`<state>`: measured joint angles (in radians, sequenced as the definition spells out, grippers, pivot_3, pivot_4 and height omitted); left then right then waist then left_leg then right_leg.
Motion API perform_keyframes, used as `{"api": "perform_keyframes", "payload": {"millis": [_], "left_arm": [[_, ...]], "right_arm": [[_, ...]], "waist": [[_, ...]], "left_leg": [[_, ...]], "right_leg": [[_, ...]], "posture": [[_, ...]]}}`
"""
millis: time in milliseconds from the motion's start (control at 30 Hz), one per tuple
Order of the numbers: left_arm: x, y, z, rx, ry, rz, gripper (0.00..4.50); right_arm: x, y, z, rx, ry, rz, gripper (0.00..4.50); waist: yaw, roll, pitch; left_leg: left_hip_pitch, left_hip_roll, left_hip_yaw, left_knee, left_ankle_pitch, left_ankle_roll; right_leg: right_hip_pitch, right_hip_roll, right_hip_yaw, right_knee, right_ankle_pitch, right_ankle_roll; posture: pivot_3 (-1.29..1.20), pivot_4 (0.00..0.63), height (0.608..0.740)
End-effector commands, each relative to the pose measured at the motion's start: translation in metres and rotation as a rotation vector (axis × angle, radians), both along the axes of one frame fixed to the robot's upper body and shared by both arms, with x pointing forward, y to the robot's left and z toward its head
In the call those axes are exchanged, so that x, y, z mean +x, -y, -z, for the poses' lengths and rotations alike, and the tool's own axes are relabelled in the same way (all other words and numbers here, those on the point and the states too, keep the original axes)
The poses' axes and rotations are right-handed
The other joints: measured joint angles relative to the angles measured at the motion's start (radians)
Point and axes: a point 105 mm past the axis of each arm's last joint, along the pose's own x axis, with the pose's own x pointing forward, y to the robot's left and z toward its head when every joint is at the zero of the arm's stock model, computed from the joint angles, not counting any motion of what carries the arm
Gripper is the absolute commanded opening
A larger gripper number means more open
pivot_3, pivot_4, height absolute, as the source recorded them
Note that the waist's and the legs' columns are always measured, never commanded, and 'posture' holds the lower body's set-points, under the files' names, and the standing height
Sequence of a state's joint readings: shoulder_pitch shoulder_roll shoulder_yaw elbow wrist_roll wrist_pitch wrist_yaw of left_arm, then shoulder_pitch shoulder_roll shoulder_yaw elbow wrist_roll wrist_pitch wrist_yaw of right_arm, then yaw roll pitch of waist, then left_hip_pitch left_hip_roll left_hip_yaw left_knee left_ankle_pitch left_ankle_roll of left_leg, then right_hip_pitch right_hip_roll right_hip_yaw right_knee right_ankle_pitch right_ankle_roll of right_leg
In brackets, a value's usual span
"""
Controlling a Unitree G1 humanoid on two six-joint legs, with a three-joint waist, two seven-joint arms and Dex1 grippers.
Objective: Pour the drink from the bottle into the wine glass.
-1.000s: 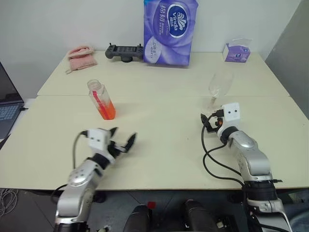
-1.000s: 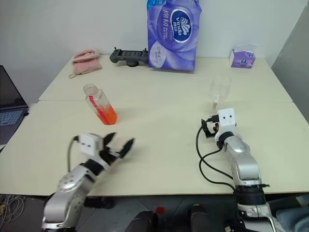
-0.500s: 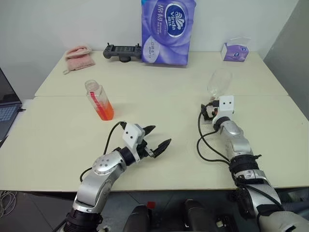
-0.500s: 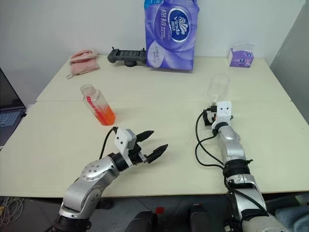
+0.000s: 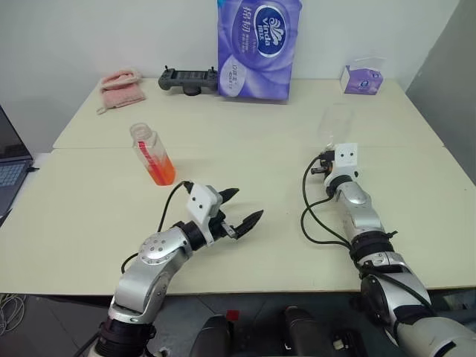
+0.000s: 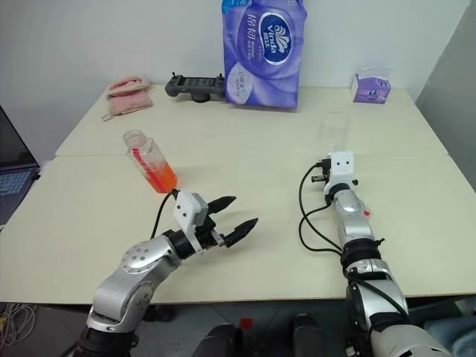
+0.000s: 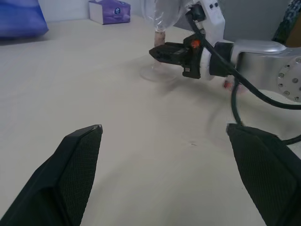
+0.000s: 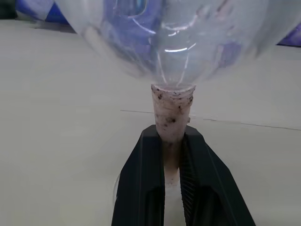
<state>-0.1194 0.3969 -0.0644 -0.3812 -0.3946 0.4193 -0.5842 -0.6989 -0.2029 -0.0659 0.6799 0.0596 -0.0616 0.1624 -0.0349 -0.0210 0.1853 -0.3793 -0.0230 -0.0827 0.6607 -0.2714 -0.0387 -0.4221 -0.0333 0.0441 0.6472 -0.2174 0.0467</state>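
Wrist view: right tool (image 8: 171, 155) clamps wine glass (image 8: 181, 42) stem; head view: left tool (image 5: 241, 209) spread, empty

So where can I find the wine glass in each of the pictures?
Left eye view: wine glass right of centre, beyond the right end effector.
Right eye view: right of centre.
Left wrist view: top centre.
Right wrist view: bowl on top, stem gripped.
Shared landmark: purple tissue box.

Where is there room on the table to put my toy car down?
The widest bare patch lies between the bottle and the wine glass. It is crowded along the back wall: pink cloth, black controller, purple tissue pack, small tissue box.
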Motion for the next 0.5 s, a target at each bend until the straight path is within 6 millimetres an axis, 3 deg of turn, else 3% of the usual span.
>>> {"api": "perform_keyframes", "payload": {"millis": [33, 133, 233, 267, 400, 500], "left_arm": [[-0.005, -0.014, -0.011, 0.005, 0.042, -0.016, 4.50], [-0.012, -0.026, -0.010, 0.033, 0.038, -0.033, 4.50], [-0.021, -0.041, -0.011, 0.052, 0.031, -0.068, 4.50], [-0.025, -0.046, -0.011, 0.056, 0.025, -0.076, 4.50], [-0.035, -0.051, -0.010, 0.058, 0.006, -0.092, 4.50], [-0.038, -0.052, -0.009, 0.059, 0.000, -0.098, 4.50]], "right_arm": [[-0.013, -0.030, -0.033, -0.046, 0.116, -0.159, 0.13], [-0.029, -0.052, -0.045, -0.006, 0.143, -0.268, 0.13], [-0.056, -0.093, -0.058, 0.022, 0.175, -0.471, 0.13], [-0.067, -0.112, -0.056, 0.040, 0.166, -0.558, 0.13], [-0.093, -0.158, -0.041, 0.067, 0.100, -0.746, 0.13], [-0.101, -0.176, -0.028, 0.057, 0.064, -0.798, 0.13]], "waist": [[0.000, 0.000, 0.000], [-0.001, 0.001, 0.000], [-0.001, 0.001, 0.001], [-0.002, 0.001, 0.001], [-0.002, 0.001, 0.001], [0.004, 0.001, 0.001]], "left_leg": [[0.000, 0.000, 0.000, 0.000, 0.000, 0.000], [0.000, 0.001, 0.000, 0.000, 0.000, 0.000], [0.000, 0.001, -0.001, 0.000, 0.000, 0.000], [0.000, 0.002, -0.001, 0.000, 0.000, 0.000], [0.000, 0.002, -0.002, 0.000, 0.000, 0.000], [0.000, 0.002, -0.002, 0.000, 0.000, 0.000]], "right_leg": [[0.000, 0.000, 0.000, 0.000, 0.000, 0.000], [0.000, 0.000, 0.000, 0.000, 0.000, 0.000], [-0.001, 0.000, 0.000, 0.000, 0.000, 0.000], [0.000, 0.000, 0.000, 0.000, 0.000, 0.000], [0.000, 0.000, -0.001, 0.000, 0.000, 0.000], [0.000, 0.000, -0.001, -0.001, -0.001, 0.000]], "posture": [[0.00, 0.150, 0.740], [0.00, 0.150, 0.740], [0.00, 0.150, 0.740], [0.00, 0.150, 0.740], [0.00, 0.150, 0.740], [0.00, 0.150, 0.740]]}}
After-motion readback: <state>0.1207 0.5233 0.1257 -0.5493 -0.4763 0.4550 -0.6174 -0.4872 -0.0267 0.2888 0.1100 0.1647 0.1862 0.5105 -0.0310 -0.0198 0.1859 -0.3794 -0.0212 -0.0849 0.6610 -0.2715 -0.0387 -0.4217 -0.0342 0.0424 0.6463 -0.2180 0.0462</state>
